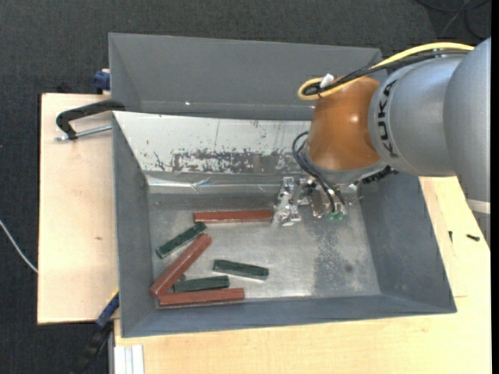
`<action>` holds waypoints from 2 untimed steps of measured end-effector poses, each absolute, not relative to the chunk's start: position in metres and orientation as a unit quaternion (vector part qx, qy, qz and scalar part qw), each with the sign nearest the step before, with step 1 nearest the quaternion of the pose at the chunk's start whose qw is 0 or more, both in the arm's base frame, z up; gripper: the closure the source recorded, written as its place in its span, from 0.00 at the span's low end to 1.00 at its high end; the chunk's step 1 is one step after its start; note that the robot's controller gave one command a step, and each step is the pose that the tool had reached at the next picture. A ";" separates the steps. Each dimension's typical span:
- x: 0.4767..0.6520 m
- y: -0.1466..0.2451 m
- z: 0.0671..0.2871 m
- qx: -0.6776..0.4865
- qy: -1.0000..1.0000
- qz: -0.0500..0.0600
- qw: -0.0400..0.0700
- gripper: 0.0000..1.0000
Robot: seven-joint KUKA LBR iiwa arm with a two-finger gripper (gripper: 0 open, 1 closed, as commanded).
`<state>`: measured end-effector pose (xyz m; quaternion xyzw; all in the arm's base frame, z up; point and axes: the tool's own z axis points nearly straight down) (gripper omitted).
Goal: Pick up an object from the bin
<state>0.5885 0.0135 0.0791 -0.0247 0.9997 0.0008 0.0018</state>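
Our arm [425,119] reaches in from the right, its end effector [291,207] low at the right end of a long red bar [232,217] near the back of the bin [129,232]. We cannot tell if it grips.

Three long reddish-brown flat bars: an upper bar [232,216], a slanted bar [181,266], a lowest bar [222,294]. Three shorter dark green flat bars: left bar [180,239], right bar [241,269], low bar [201,284]. Six altogether.
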 end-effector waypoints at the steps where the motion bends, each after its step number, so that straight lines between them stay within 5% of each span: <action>1: 0.588 0.013 0.078 -0.025 1.000 0.000 0.002 0.00; 2: 0.588 0.013 0.078 -0.024 1.000 0.000 0.001 0.00</action>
